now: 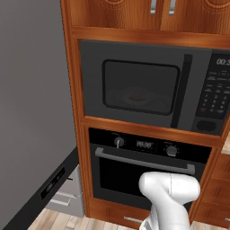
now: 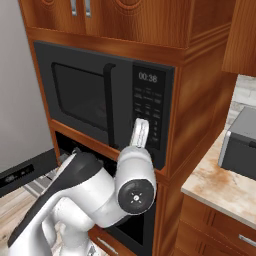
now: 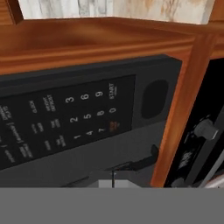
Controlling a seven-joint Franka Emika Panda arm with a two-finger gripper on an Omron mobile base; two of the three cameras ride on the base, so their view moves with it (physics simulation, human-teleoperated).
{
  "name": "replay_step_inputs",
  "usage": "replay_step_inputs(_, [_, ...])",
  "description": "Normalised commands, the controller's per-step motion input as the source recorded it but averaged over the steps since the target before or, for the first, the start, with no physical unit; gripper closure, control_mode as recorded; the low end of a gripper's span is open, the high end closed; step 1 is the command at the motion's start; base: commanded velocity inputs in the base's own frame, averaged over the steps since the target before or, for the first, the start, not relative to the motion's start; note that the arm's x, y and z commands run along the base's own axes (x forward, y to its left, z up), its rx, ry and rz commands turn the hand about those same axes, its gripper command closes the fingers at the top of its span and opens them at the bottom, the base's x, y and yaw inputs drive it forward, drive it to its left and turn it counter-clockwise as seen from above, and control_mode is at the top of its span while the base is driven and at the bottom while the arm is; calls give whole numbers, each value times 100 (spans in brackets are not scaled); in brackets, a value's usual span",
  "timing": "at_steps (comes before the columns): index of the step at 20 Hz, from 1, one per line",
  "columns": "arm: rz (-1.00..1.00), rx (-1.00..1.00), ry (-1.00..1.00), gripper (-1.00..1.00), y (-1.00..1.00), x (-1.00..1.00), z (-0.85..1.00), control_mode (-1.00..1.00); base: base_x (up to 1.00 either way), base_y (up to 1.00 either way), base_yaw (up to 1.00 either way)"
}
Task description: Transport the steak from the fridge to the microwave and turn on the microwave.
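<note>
End effector (image 2: 140, 131) clenched, empty, at microwave (image 1: 143, 85) keypad (image 3: 74, 118); steak (image 1: 138, 95) inside behind shut door, well left.

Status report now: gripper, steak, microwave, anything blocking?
Gripper shut, empty, at the keypad. Microwave door closed, steak inside on the turntable. Nothing blocking the keypad.

Wooden cabinet (image 1: 77, 112): microwave (image 1: 134, 85) built in above oven (image 1: 143, 166); steak (image 1: 138, 95) on microwave turntable.
</note>
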Motion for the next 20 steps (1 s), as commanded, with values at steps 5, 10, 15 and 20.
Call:
replay_step_inputs(5, [0,5,0,100,-13,31,-18,-100,0,0,0])
replay_step_inputs(10, [0,3,0,100,-8,26,-23,-100,0,0,0])
replay_step_inputs(15, [0,7,-6,100,-12,28,-2,-100,0,0,0])
replay_step_inputs(20, [-1,5,-4,100,-13,23,-6,-100,0,0,0])
